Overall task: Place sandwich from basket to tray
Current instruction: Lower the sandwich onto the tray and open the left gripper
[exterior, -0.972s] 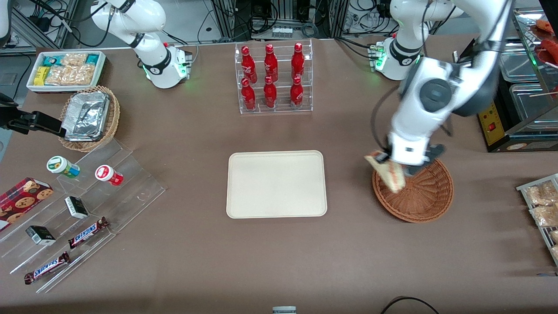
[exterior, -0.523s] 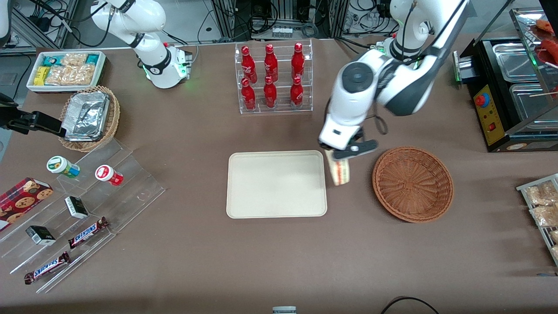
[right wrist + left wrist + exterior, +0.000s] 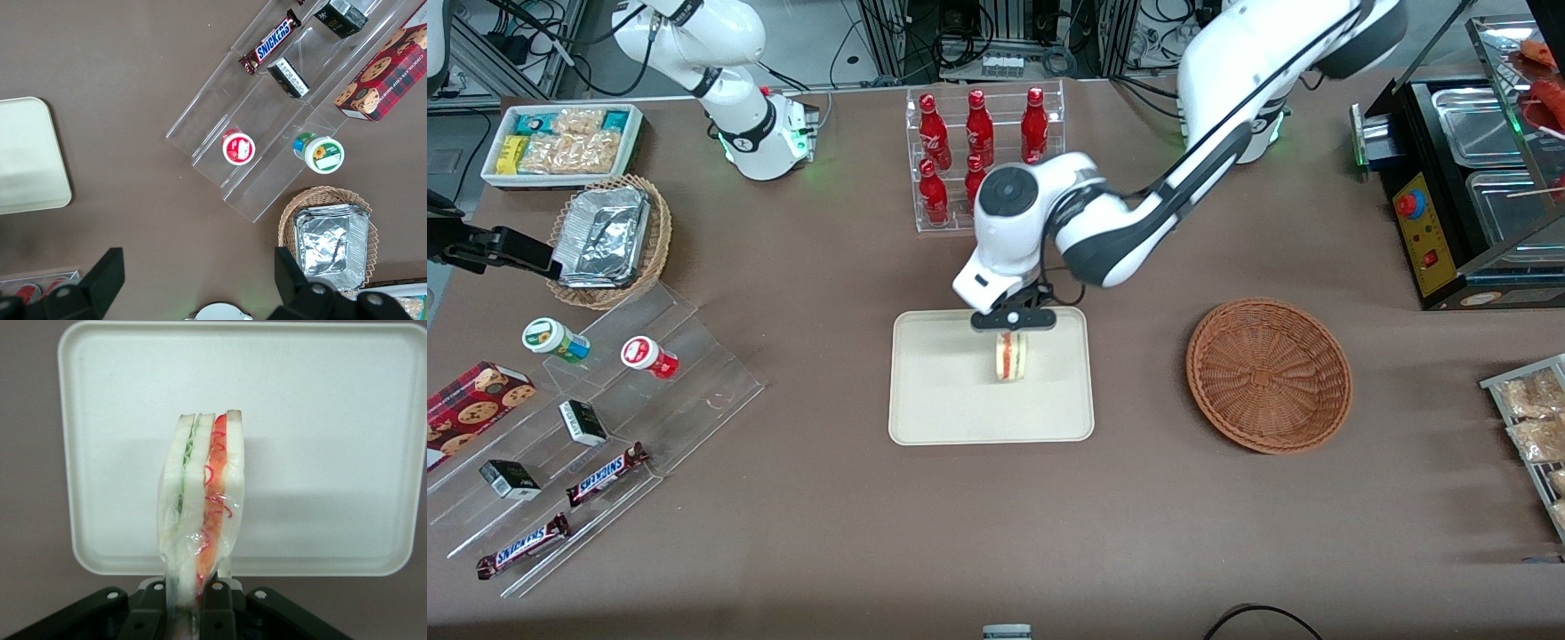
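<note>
Your claw is clenched on the sandwich, gripping one end of the wedge with the rest sticking out level from the fingers, toward the front. In the front view it sits over the tray, at about 1 o'clock from the tray's middle and close to that middle.

The relation that matters is that the sandwich sticks out to the front of the claw and the tray is directly below the sandwich. The wrist view confirms it: the sandwich lies about level, held by one end between the fingers, bread slices and red and green filling edge-on, with the cream tray filling the background under it. The long axis is about level and runs across the claw's approach.

I can't tell whether the sandwich is touching the tray or is above it. I'd guess a gap, since a shadow shows on the tray beside it.

The basket is empty and well apart, at 3 o'clock from the tray on the table, toward the working arm's end.

The next move looks like a straight descent and then letting go. The risk is that the wedge, held about level, topples when freed. It's well inside the rim, so it should still land on the tray.
</note>
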Controlling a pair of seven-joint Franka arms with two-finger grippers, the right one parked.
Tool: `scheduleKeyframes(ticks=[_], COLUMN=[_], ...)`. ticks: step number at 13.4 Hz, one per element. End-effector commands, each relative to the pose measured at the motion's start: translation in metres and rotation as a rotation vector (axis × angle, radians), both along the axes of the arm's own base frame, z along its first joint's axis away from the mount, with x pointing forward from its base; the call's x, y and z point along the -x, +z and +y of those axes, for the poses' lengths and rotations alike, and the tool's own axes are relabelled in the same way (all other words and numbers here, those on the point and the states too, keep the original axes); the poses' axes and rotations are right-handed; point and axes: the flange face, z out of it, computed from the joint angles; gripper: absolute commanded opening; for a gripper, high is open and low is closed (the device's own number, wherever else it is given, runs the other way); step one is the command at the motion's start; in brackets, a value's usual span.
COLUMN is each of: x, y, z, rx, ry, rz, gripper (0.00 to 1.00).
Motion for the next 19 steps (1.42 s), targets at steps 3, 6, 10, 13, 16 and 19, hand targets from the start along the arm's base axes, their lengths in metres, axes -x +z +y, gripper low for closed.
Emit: scheduleKeyframes(ticks=[3, 6, 10, 13, 16, 19], x=[-0.036, -0.038, -0.034, -0.034, -0.040, -0.032], y=[-0.045, -0.050, -0.055, -0.053, -0.015, 0.057], z=[-0.024, -0.028, -0.032, -0.032, -0.023, -0.006], rx=[-0.032, -0.013, -0.009, -0.008, -0.023, -0.088], ry=[0.024, 0.030, 0.015, 0.019, 0.062, 0.153], rz=[-0.045, -0.062, -0.060, -0.062, -0.084, -0.087], gripper=[0.10, 0.10, 0.54, 0.99, 0.99, 0.99])
